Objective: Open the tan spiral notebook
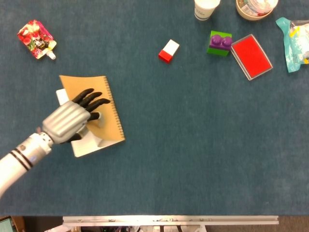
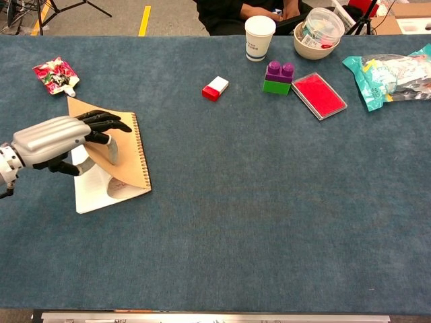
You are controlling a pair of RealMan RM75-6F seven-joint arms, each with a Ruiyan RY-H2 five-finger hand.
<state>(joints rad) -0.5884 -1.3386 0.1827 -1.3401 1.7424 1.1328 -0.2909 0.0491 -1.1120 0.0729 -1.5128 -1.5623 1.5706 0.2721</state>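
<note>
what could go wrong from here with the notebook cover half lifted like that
The left hand holds the tan cover only partly raised over the white pages, so it could slip free and drop shut. The cover is visibly bent, so pulling harder might crease it. The whole spiral notebook may also slide on the table instead of opening.

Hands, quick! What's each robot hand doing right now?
Left hand: holding the tan cover of the spiral notebook, lifted off its white pages.
Right hand: not in view.
</note>
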